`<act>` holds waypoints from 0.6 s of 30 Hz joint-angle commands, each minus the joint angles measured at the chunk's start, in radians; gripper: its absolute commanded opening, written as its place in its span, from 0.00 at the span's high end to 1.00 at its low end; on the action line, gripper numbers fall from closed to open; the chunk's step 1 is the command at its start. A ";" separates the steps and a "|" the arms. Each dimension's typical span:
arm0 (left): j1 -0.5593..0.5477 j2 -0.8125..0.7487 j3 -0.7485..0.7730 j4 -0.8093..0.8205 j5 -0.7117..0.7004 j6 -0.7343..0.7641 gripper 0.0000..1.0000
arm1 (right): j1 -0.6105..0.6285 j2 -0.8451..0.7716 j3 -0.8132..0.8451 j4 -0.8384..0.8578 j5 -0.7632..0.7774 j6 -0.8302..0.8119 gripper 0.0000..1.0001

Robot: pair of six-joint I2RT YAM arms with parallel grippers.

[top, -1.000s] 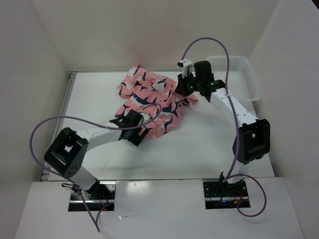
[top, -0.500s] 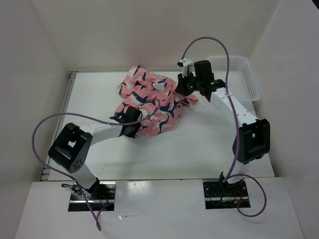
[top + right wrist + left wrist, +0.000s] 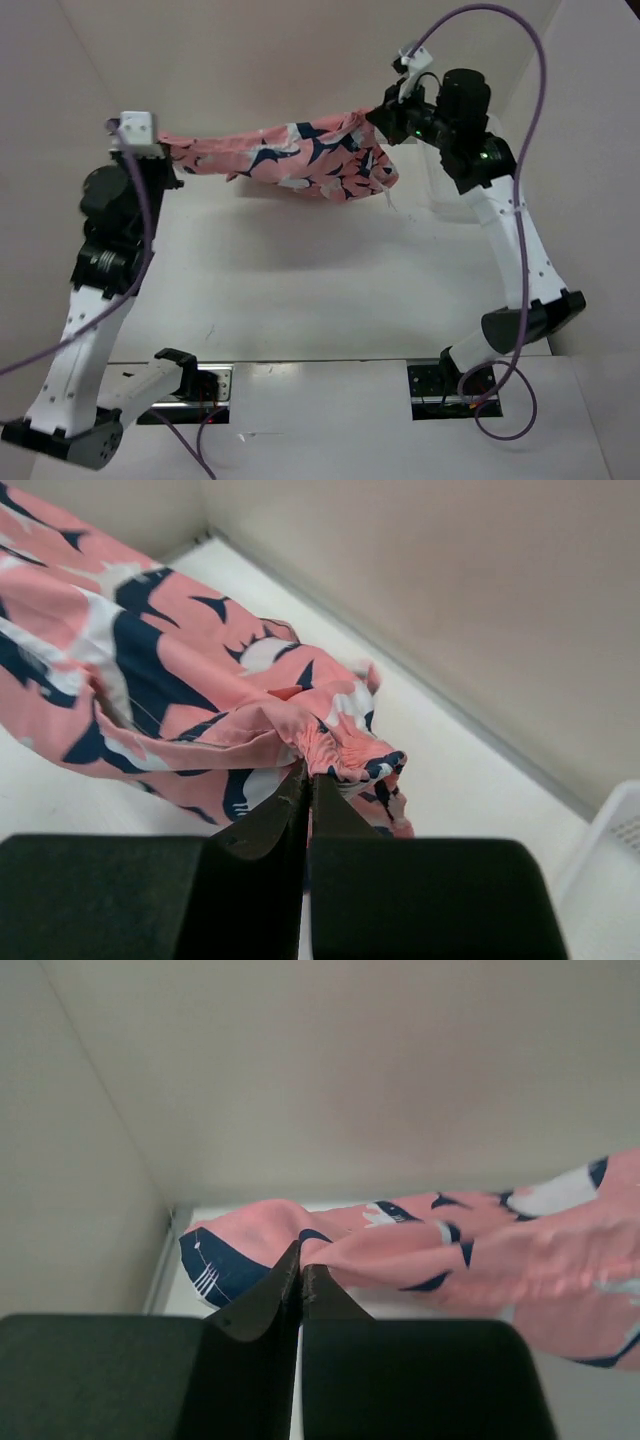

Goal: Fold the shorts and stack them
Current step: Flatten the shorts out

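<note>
The salmon-pink shorts with navy and white fish shapes hang stretched in the air between my two raised arms, sagging toward the right. My left gripper is shut on their left edge; in the left wrist view the cloth runs off to the right from the pinched tips. At the gathered right end, my right gripper is shut on the cloth, its tips pressed together on it. The rest of the shorts drapes down to the left.
A white mesh basket stands at the back right, mostly hidden behind the right arm in the top view. White walls close in the table on three sides. Purple cables loop from both arms.
The left gripper closed on the shorts' edge on the table. Both arms then rose, lifting the crumpled shorts off the table and pulling them out into a hanging span.
</note>
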 commanded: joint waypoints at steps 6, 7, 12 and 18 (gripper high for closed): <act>0.039 -0.268 0.038 0.057 0.051 0.002 1.00 | 0.000 -0.234 0.129 -0.019 -0.104 0.065 1.00; 0.048 -0.302 0.054 0.075 0.060 0.002 1.00 | 0.000 -0.246 0.140 -0.019 -0.122 0.077 1.00; 0.082 -0.302 0.193 0.085 0.069 0.002 1.00 | 0.000 -0.279 0.183 0.002 -0.220 0.167 1.00; 0.091 -0.211 0.244 0.086 0.094 0.002 1.00 | 0.000 -0.290 0.074 0.080 -0.268 0.304 1.00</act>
